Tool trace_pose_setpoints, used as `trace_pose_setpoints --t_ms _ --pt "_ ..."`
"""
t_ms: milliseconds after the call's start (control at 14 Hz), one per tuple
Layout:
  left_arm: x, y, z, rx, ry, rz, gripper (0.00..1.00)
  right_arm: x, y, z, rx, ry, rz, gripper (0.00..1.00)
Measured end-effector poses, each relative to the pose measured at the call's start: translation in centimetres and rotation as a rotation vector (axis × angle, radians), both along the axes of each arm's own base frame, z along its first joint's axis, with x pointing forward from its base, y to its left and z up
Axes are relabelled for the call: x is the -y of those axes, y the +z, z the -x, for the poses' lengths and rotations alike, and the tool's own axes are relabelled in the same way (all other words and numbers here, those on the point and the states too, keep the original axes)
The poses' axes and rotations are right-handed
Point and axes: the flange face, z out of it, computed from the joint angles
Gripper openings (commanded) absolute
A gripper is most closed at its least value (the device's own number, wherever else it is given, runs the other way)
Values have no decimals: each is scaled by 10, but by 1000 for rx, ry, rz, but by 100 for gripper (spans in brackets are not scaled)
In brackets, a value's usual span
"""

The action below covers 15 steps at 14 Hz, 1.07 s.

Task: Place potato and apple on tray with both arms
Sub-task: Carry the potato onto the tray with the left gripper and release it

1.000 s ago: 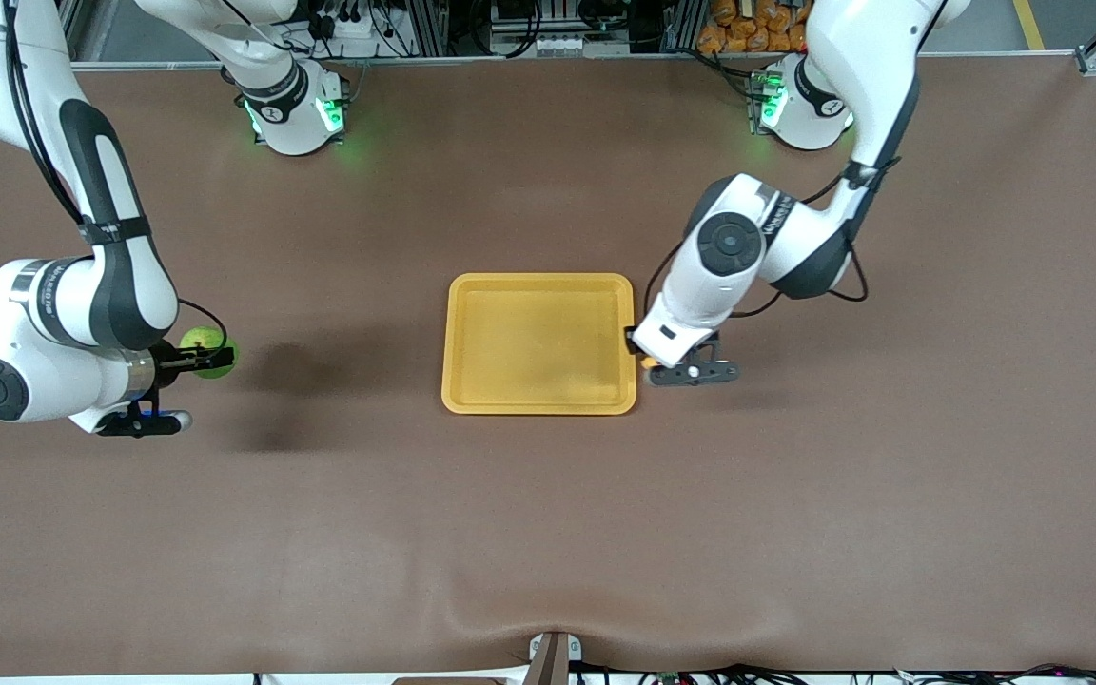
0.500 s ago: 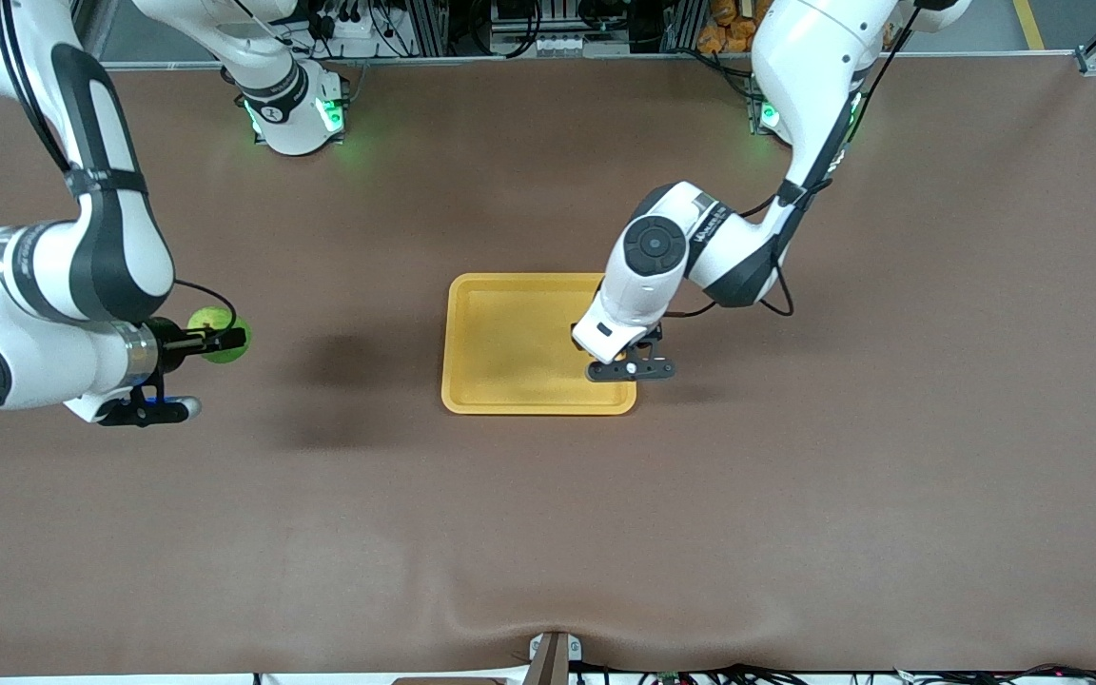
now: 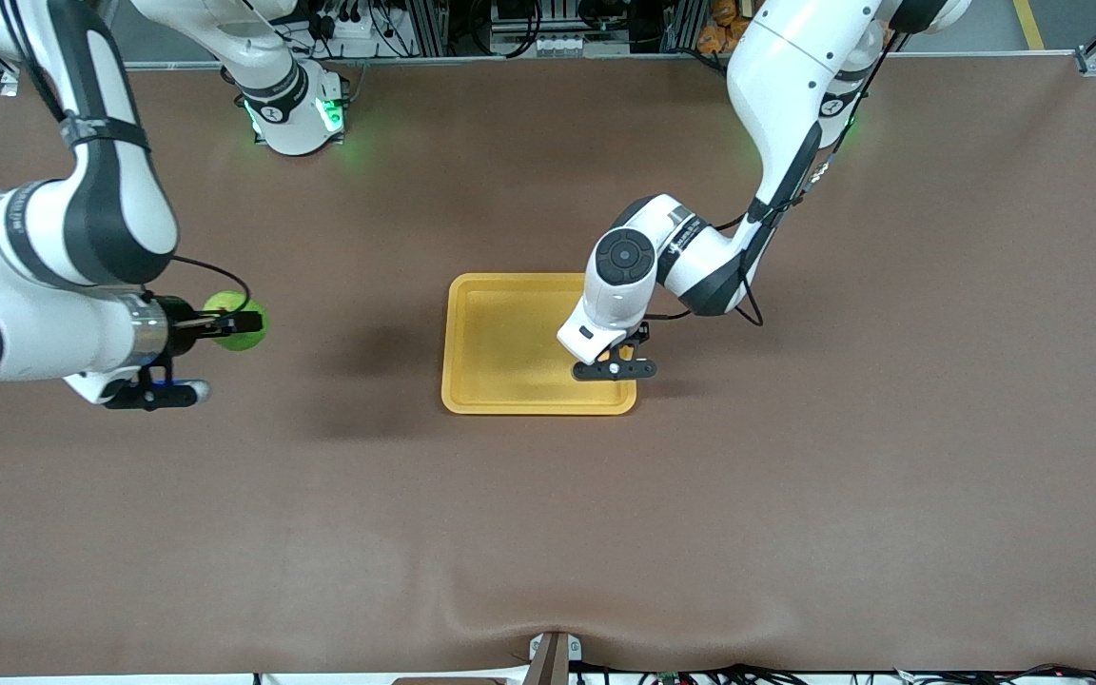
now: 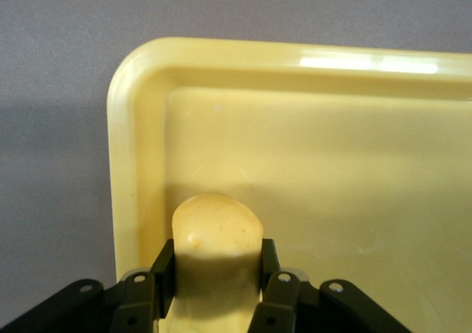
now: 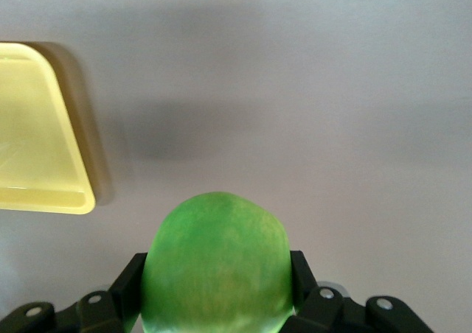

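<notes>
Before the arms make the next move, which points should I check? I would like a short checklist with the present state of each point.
1. Left gripper shut on the potato: ok.
2. Potato over the tray, inside the rim at the left arm's end: ok.
3. Potato already resting on the tray floor: cannot tell.
4. Right gripper shut on the apple: ok.
5. Apple over the tray: not ok, it is over bare table toward the right arm's end.
6. Free space on the tray for the apple: ok.
</notes>
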Motion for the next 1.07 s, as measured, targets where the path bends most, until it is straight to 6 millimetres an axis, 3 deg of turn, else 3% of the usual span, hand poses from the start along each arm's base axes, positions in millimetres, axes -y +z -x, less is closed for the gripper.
trace_pose_setpoints --t_ms 214,286,429,500,857,1071 --pt "-1 -3 -1 -2 23 -4 37 -45 -2 5 10 -26 35 0" --pt "-1 -3 -1 -3 24 -4 47 -58 -3 7 14 -38 40 0" --pt "-2 -3 -1 -3 30 -4 96 -84 -3 10 27 -74 38 0" --pt "-2 -4 -1 -3 45 -5 100 -96 -2 11 36 -89 39 0" --pt "-4 3 -9 11 83 -1 100 -149 -5 21 76 -149 68 0" --pt "-14 36 -26 13 109 -22 100 -184 -20 27 93 -187 76 0"
